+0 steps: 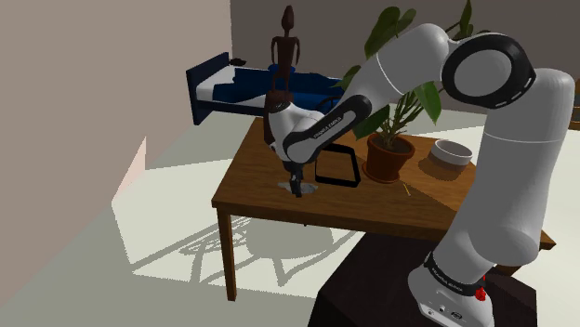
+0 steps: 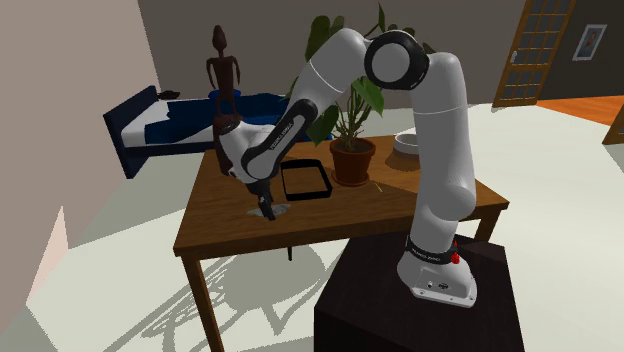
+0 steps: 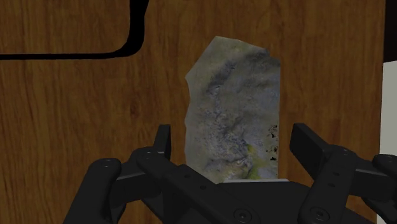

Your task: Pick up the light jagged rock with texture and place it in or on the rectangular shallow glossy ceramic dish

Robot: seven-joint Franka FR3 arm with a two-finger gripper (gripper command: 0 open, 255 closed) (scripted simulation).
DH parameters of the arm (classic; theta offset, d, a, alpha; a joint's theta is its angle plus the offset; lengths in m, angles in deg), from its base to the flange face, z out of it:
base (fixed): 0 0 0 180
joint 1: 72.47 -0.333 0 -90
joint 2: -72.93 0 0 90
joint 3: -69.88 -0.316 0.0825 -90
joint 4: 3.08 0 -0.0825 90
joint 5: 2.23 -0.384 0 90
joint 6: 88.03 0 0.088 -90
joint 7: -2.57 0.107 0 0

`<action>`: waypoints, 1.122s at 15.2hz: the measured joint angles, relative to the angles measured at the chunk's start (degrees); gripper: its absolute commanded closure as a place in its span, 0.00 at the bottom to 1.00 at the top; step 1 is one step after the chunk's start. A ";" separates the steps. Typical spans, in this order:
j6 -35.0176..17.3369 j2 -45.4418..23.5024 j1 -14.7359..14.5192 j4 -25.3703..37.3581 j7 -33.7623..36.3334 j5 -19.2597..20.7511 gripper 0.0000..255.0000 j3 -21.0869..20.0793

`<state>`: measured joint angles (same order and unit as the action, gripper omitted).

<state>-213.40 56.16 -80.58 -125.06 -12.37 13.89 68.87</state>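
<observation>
Gripper (image 3: 234, 145) jaws open. Fingers (image 3: 162, 145) sit one on each side of the rock (image 3: 232, 95), with a thin gap on both sides. No contact visible, so nothing is gripped.

Rock: lies directly between the jaws, flat on the wooden table (image 1: 265, 200). Its long axis runs out from the palm and it reaches well past the fingertips. It is grey and mottled, with darker veins, a jagged outline and a yellow-green patch at the palm end.

Hand is down low over the table, pointing at the top, as seen in the shoulder view (image 1: 297, 190) and the second exterior view (image 2: 268, 212).

Dish (image 3: 63, 55): out past the fingertips and off to one finger's side, apart from the rock. It has a black rim with a rounded corner, and wood grain shows inside it. In the shoulder view it is just beside the jaws, between them and the potted plant (image 1: 388, 153).

On the other finger's side the table edge is near, with a pale strip of floor (image 3: 389, 127) beyond it.

Further out:
- White bowl (image 1: 453, 151) on the table, past the plant.
- Dark carved figure (image 1: 283, 56) behind the wrist, base hidden by the arm.
- Bed with blue bedding (image 1: 242, 88) beyond the table.
- Dark stand (image 1: 372, 288) under the arm base.
</observation>
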 measured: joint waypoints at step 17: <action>1.82 1.64 0.06 0.28 -0.62 -0.37 1.00 -0.09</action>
<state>-211.58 57.81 -80.52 -124.78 -12.99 13.52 68.78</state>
